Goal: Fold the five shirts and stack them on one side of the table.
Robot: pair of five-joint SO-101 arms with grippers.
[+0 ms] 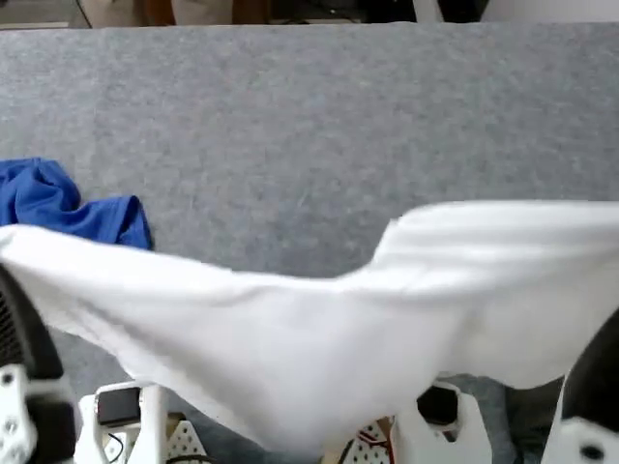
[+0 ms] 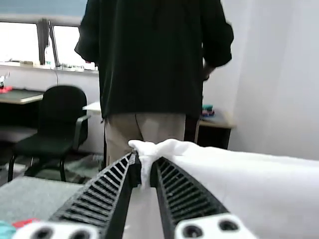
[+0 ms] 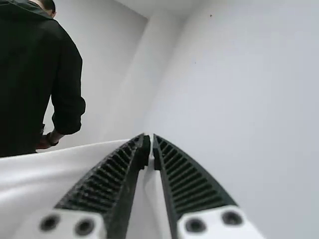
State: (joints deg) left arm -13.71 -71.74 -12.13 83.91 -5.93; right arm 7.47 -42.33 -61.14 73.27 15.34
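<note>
A: Our left hand [image 2: 143, 164] is clamped on a small bunch of the plain white cloth shirt [image 2: 249, 189]; just a nub of cloth pokes past the ribbed black fingers [image 2: 109, 184].

B: And our right hand [image 3: 148, 144] is pinched together on another edge of it, with very little fabric between the tips.

A: That is our worry. With so thin a bite on either side, we judge a tug could pull the cloth free, and that end would drop in a heap.

B: The high view adds what the wrist views lack: the shirt hangs slack between us, sagging toward 6 o'clock over the grey felt-covered bench [image 1: 309, 116]. If we lower it like that, the belly may land first and crease.

A: It also shows us the crumpled blue shirt [image 1: 68, 203] at 9 o'clock, near that end of our raised cloth. Spreading wide could drag across it.

B: Whereas the wrist views give us the grip itself, which from above is out of frame.
</note>
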